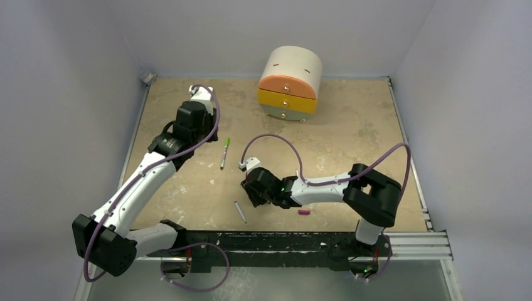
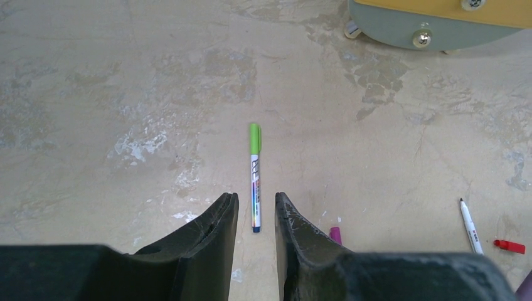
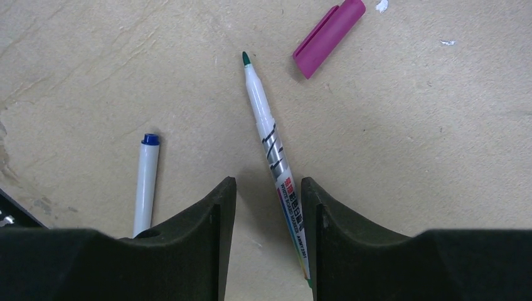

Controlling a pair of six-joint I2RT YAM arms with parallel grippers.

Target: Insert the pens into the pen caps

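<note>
Left end effector (image 2: 256, 200) narrowly parted and holding nothing at bottom centre of its view, green-capped pen (image 2: 255, 179) lying on the table (image 2: 94, 125) in line with the gap, right end effector (image 3: 268, 188) spread around an uncapped green-tipped pen (image 3: 266, 125), magenta cap (image 3: 329, 29) at upper right, blue-ended pen (image 3: 145, 182) at left.

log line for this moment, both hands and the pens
left hand: open, empty, facing green-capped pen | right hand: open, straddling uncapped green-tipped pen | magenta cap: loose near its tip
</note>
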